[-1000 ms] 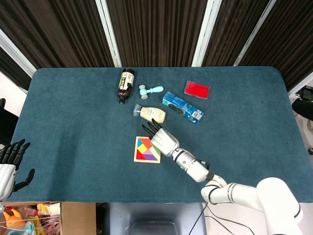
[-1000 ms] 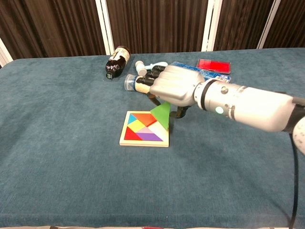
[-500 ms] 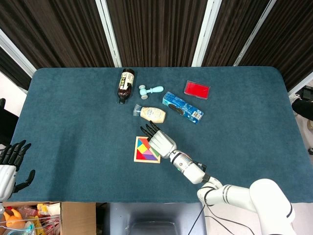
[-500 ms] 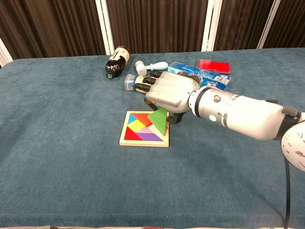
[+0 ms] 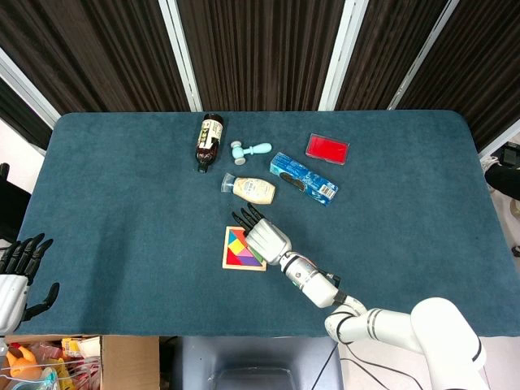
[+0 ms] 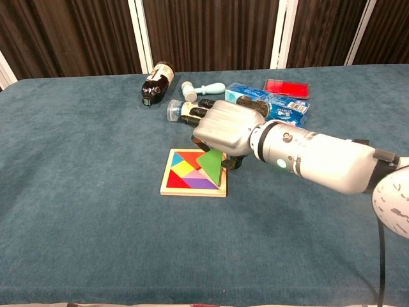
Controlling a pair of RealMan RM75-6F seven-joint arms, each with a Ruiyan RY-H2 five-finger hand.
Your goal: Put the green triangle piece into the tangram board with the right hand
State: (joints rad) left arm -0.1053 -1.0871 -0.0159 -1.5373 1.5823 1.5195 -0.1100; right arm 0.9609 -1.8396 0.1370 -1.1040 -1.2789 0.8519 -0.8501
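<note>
While the green triangle piece [image 6: 211, 166] is held tilted under the right hand [image 6: 222, 128], its lower edge should be levelled. It is then eased into the tangram board [image 6: 192, 190] gap directly beneath

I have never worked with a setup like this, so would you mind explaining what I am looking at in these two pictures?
This is a two-armed robot with human-like hands, steered remotely by a person. One picture looks down from its head, the other looks forward from its chest. The right hand holds a green triangle piece tilted over a wooden tangram board, whose other coloured pieces are already in. The left hand rests open off the table's near-left corner, holding nothing. Farther back on the blue table lie a dark bottle, a pale toy hammer, a cream bottle, a blue box and a red case.
</note>
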